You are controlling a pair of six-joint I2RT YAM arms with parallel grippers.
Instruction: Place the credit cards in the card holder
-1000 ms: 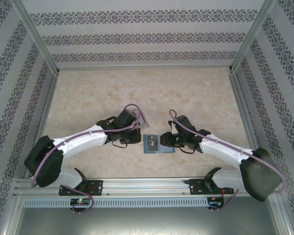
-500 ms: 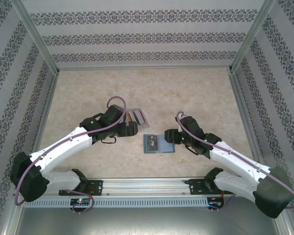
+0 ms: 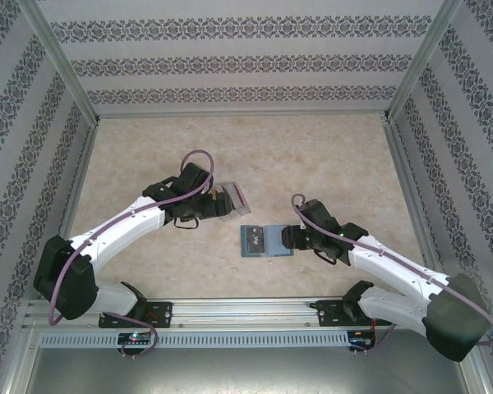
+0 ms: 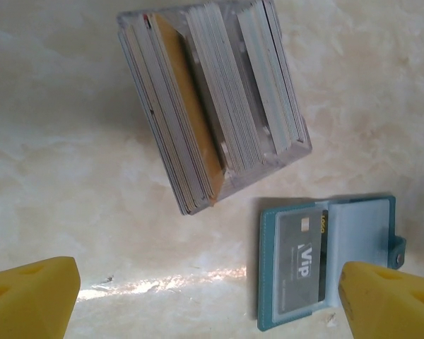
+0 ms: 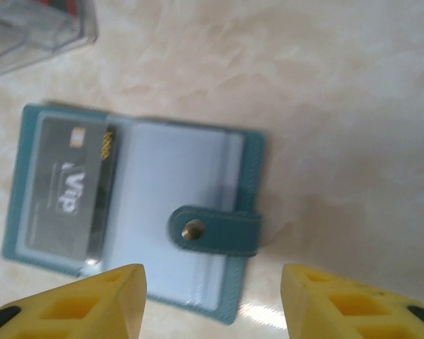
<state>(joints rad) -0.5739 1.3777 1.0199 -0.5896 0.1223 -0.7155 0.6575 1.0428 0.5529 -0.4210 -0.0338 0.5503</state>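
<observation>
Card holder [image 3: 261, 241] open on desk [image 3: 312, 156]; credit cards [image 4: 198, 106] in clear box [image 4: 297, 141]; left pincer [image 4: 212, 300], right pincer [image 5: 212, 300] released, empty.

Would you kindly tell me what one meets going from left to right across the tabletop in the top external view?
Left tool → clear card box → card holder → right tool.

matt teal leatherette card holder [image 5: 152, 183], glossy clear sleeves [image 5: 205, 159], clear plastic box [image 4: 268, 167], metal snap [image 5: 192, 229]
</observation>
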